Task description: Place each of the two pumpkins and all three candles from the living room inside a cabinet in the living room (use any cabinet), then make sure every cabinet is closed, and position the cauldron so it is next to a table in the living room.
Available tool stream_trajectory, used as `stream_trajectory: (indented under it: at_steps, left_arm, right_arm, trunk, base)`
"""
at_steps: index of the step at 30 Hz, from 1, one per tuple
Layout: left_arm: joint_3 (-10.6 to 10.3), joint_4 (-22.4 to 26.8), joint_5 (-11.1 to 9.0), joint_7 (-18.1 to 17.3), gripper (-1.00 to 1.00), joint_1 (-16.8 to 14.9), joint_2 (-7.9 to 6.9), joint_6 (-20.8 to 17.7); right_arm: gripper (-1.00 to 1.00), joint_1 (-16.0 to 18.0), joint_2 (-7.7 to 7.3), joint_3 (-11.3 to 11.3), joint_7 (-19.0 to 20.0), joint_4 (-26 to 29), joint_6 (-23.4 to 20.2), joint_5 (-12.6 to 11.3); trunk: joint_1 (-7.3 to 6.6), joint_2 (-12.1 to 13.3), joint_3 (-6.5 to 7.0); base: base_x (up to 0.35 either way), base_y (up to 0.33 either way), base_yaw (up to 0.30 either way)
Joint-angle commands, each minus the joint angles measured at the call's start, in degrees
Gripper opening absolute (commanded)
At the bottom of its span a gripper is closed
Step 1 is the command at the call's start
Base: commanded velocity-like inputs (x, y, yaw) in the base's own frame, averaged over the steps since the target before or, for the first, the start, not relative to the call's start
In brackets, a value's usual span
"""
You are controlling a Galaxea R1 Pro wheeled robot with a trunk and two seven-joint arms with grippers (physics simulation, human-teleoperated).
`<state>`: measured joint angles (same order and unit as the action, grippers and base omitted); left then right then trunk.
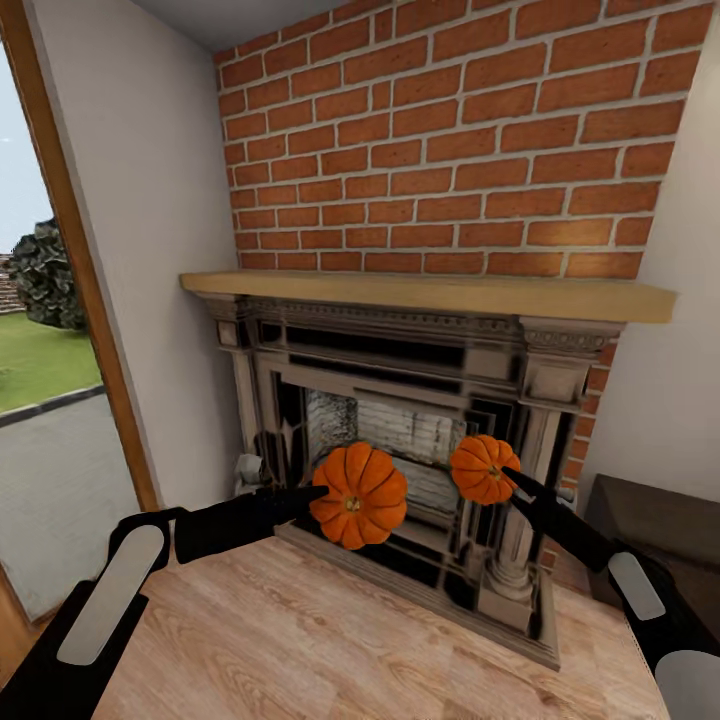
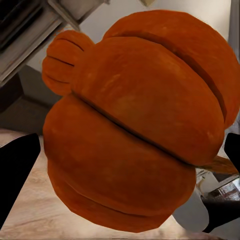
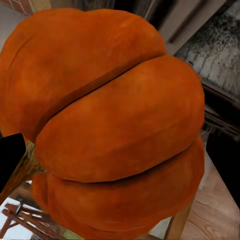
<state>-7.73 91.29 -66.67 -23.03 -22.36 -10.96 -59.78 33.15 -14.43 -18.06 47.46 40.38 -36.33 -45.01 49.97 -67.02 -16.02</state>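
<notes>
At lower centre of the head view, before the brick fireplace (image 1: 420, 420), left gripper (image 1: 318, 495) is clamped on the larger pumpkin (image 1: 358, 495) and right gripper (image 1: 508, 478) on the smaller pumpkin (image 1: 482, 468), both above the plank floor (image 1: 330, 640).

Under me a light wood plank floor (image 1: 300, 640) runs up to the brick fireplace (image 1: 420, 420), whose stone base rests directly on it, with a dark brown cabinet (image 1: 650, 520) standing at my right.

Dark cabinet (image 1: 650, 520) cut off at right edge, perhaps partly behind right arm.
</notes>
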Motion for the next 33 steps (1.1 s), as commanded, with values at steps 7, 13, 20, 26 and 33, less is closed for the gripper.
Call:
stream_trajectory:
  at_steps: [7,13,20,26,33]
  left_arm:
    - [0.0,0.0,-0.6,-0.4,-1.0,-0.1,-0.02,-0.2]
    - [0.0,0.0,-0.6,-0.4,-1.0,-0.1,-0.02,-0.2]
    - [0.0,0.0,-0.6,-0.4,-1.0,-0.1,-0.03,-0.2]
    - [0.0,0.0,-0.6,-0.4,-1.0,-0.1,-0.03,-0.2]
    - [0.0,0.0,-0.6,-0.4,-1.0,-0.1,-0.03,-0.2]
  right_arm:
    - [-1.0,0.1,0.01,-0.2,0.1,0.0,-0.6,-0.7]
    - [-1.0,0.1,0.02,-0.2,0.1,0.0,-0.6,-0.7]
    - [-1.0,0.1,0.03,-0.2,0.1,0.0,-0.6,-0.7]
    - [-1.0,0.1,0.02,-0.3,0.1,0.0,-0.6,-0.7]
    - [-1.0,0.1,0.04,-0.3,0.1,0.0,-0.6,-0.7]
  trunk:
    - [-0.01,-0.1,-0.07]
    - [-0.01,-0.1,-0.07]
    - [-0.01,-0.1,-0.07]
    - [-0.01,-0.1,-0.07]
    - [-0.01,-0.1,-0.07]
  base:
    - [-0.055,0.0,-0.291]
    - [-0.035,0.0,-0.291]
    - [-0.032,0.0,-0.291]
    - [-0.035,0.0,-0.291]
    - [-0.032,0.0,-0.291]
